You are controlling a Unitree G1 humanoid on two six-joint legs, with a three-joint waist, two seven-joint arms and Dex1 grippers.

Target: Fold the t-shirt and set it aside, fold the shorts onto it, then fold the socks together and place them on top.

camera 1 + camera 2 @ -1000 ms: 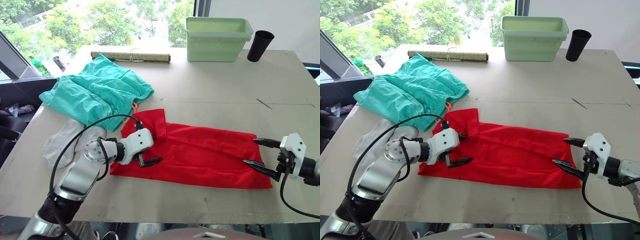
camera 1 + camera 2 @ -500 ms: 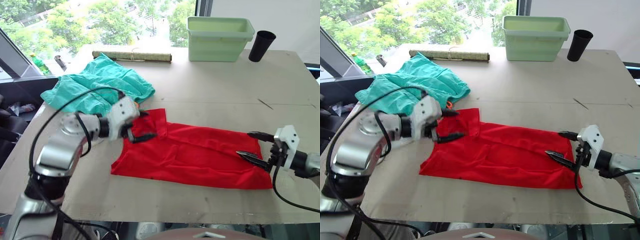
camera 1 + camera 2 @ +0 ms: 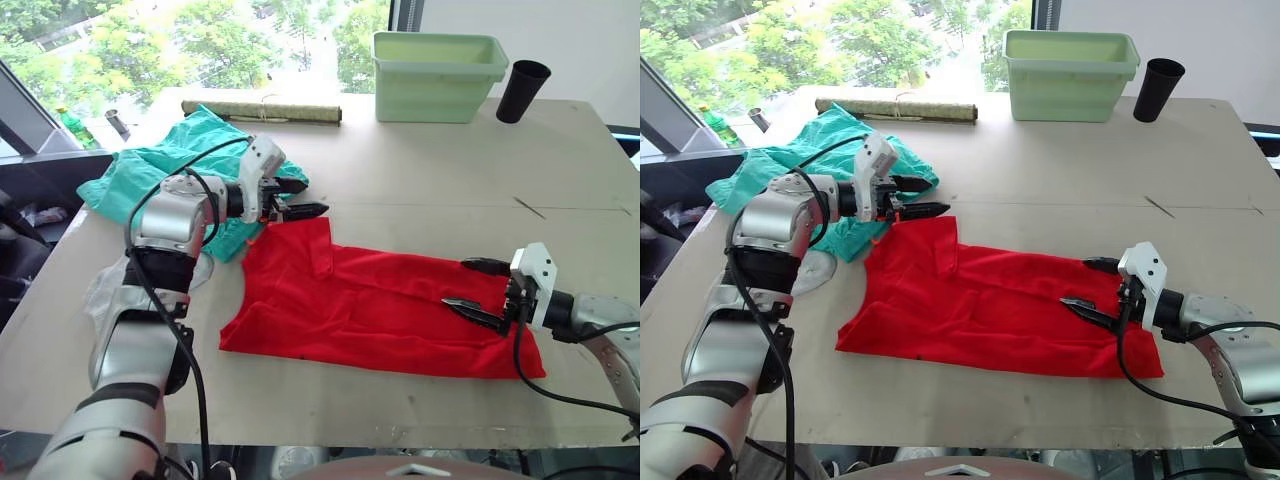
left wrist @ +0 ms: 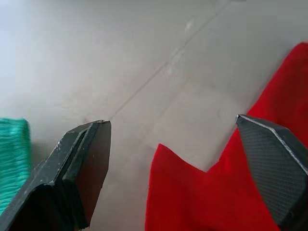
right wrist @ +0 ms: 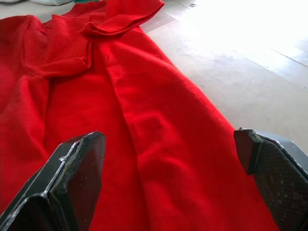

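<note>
The red t-shirt (image 3: 370, 310) lies spread lengthwise across the near half of the table, with a sleeve folded over at its far left. Beside it at the far left, the teal shorts (image 3: 170, 175) are bunched up. Light-grey socks (image 3: 808, 272) lie by the left edge, partly behind my left arm. My left gripper (image 3: 312, 197) is open just above the shirt's far left corner (image 4: 192, 192), next to the shorts. My right gripper (image 3: 455, 283) is open low over the shirt's right part (image 5: 144, 120), holding nothing.
A pale green tub (image 3: 438, 78) and a black cup (image 3: 522, 90) stand at the back right of the table (image 3: 450, 190). A rolled mat (image 3: 262, 112) lies along the back edge behind the shorts. The near table edge runs just below the shirt.
My left gripper has swung from the shirt's near left side up to its far left corner by the shorts. My right gripper has slid left over the shirt. Both stayed open.
</note>
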